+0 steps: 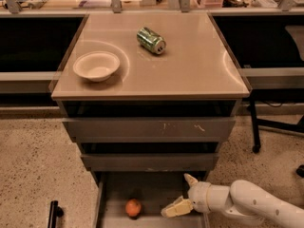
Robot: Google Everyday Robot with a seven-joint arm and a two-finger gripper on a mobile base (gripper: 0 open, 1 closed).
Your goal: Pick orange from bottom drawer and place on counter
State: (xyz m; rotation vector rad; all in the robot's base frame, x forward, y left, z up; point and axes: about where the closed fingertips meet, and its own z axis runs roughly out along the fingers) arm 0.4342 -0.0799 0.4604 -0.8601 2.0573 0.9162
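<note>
The orange [133,207] lies on the grey floor of the open bottom drawer [152,189], left of its middle. My gripper [183,194] reaches in from the right over the drawer's right part, its fingers spread open and empty, one finger [175,207] pointing left toward the orange and about a hand's width from it. The counter [190,65] is the beige top slab of the cabinet above.
A white bowl [96,65] sits at the counter's left and a green soda can [151,40] lies on its side near the back middle. The two upper drawers [149,127] are shut. A cluttered bench runs behind. A black handle [53,213] stands on the floor at the left.
</note>
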